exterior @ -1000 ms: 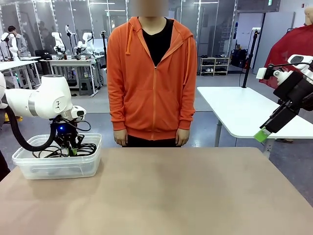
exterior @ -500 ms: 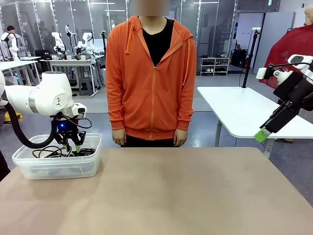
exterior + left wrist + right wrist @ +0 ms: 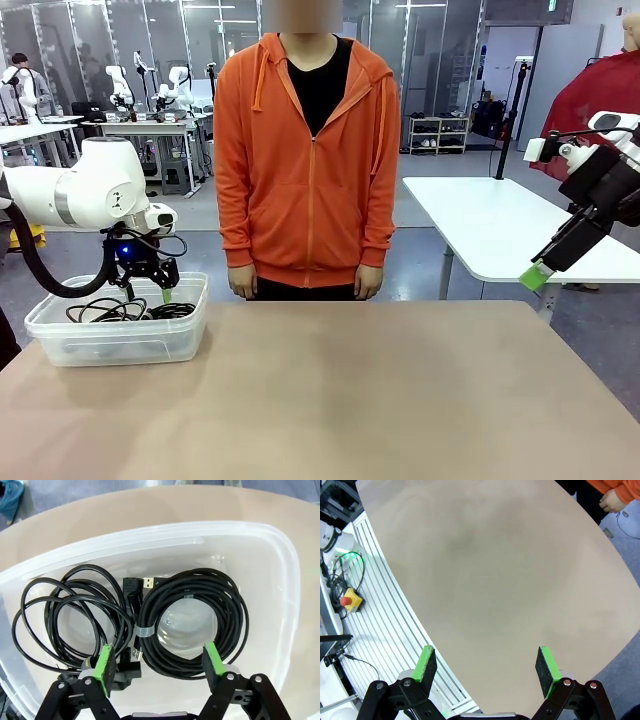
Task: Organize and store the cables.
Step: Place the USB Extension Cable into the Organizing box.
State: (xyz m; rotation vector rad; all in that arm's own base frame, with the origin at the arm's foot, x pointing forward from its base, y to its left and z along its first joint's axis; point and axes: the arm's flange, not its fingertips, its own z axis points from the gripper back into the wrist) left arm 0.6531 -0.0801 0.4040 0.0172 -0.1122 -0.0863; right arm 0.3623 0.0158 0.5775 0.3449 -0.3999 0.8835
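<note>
The left gripper (image 3: 159,660) is hanging with its jaws spread wide and gripping nothing, just above the cables (image 3: 192,617). 2 black coils are lying side by side inside the clear plastic bin (image 3: 280,580), one banded tight, the other looser. The right gripper (image 3: 482,665) is hovering wide and empty over the bare tan table (image 3: 350,390). Storing is looking about finished.

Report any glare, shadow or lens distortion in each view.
Front view: even indoor light, a faint dark patch on the table. Left wrist view: glare spots on the clear bin floor beneath the cables; its rim bows. Right wrist view: table edge curves strongly, a soft shadow smudge near the top.
</note>
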